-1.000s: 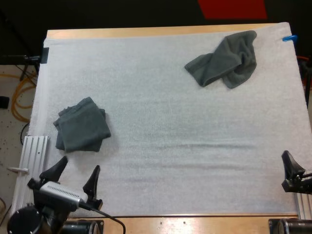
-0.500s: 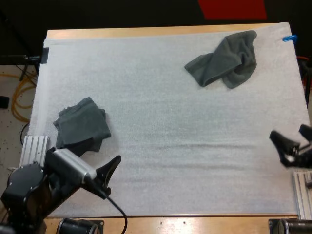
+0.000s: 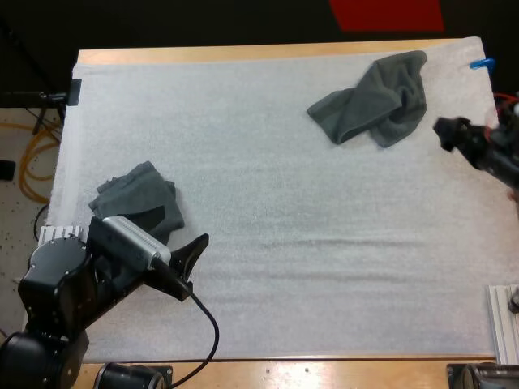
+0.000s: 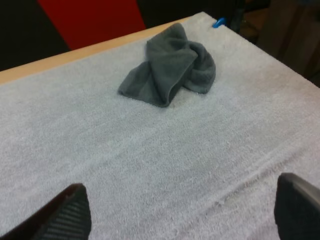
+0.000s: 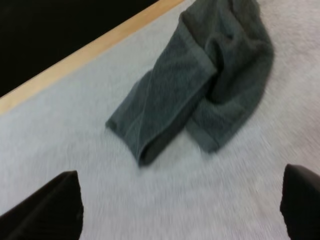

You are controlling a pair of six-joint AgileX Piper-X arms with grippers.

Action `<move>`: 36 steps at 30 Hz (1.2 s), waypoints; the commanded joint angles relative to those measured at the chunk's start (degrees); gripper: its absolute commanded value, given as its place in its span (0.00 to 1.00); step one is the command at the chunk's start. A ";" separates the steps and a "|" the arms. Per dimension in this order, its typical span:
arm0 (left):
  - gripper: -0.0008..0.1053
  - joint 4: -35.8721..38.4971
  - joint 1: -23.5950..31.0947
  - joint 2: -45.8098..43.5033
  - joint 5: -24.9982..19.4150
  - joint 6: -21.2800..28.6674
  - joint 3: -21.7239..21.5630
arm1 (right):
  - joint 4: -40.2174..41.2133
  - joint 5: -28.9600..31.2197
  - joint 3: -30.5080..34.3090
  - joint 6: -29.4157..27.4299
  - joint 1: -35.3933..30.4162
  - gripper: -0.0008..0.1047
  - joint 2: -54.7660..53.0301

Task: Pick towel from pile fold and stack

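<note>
A crumpled dark grey-green towel lies at the far right of the white mat. A folded stack of towels sits at the mat's left side, its near edge hidden by my left arm. My left gripper hangs just right of the stack, open, pointing across the mat. In the left wrist view its fingers stand wide apart over bare mat, the crumpled towel far ahead. My right gripper is right of the crumpled towel, open, with the towel just ahead of its fingers.
A strip of wooden table runs along the mat's far edge. Metal rails stand at the front left and front right corners. Bare mat stretches between the two towels.
My left arm swung from the front left corner up to just right of the folded stack. My right gripper travelled from the front right edge to beside the crumpled towel. Neither towel moved.
</note>
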 commanded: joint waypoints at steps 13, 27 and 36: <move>0.70 -0.86 -0.22 3.02 0.39 -0.40 -0.37 | -15.00 -3.45 -14.29 16.71 0.93 0.75 34.99; 0.70 -3.91 -0.22 7.09 0.39 -0.40 -0.37 | -15.76 -11.64 -21.93 23.36 0.93 0.51 48.72; 0.70 -4.48 -0.22 7.10 0.39 -0.31 -0.37 | -16.28 -15.93 -21.98 17.72 1.12 0.01 45.48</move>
